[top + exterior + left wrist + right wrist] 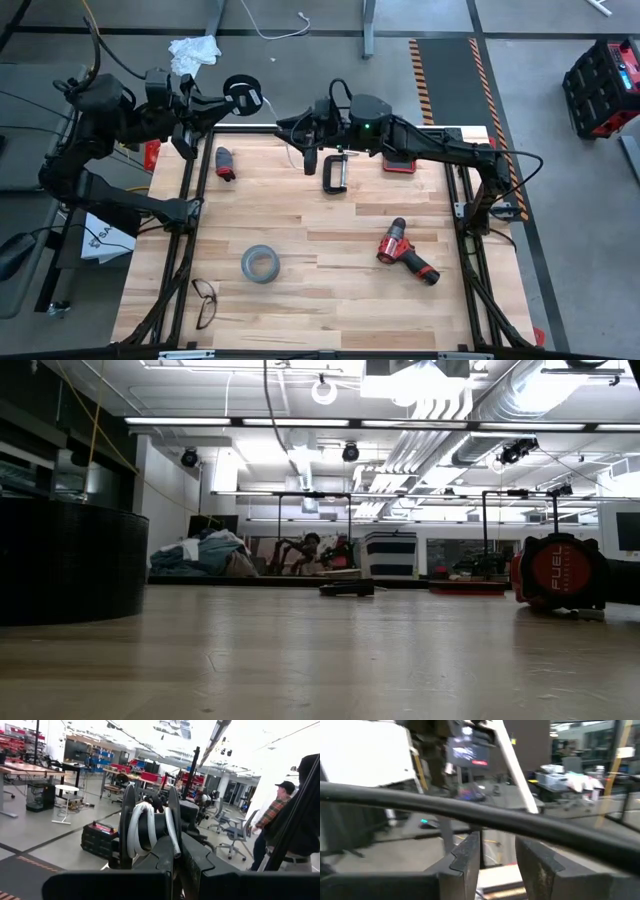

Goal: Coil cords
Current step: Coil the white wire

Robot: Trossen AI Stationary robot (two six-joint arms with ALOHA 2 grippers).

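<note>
A small black spool [241, 93] hangs in the air just beyond the table's far left corner, with my left gripper [226, 99] shut on it. In the left wrist view the spool [150, 827] carries a few turns of the white cord [136, 827]. The cord [291, 152] runs on toward my right gripper [300, 135], which hovers level over the table's far edge. In the right wrist view my right gripper [497, 857] is open, and the cord [515, 767] slants past beyond its fingertips, not between them. My left gripper pinches the rim of one spool flange [175, 840] between its two fingers. The fingers lie about level and point toward the table's right side. The spool sits on edge, lifted clear, its cord trailing off toward the other arm.
On the table lie a black C-clamp [335, 172], a red drill [405, 250], a grey tape roll [259, 263], glasses [204, 300] and a small red-and-black tool [225, 162]. A black cable [470, 810] crosses in front of my right gripper. A person [280, 820] stands beyond the table.
</note>
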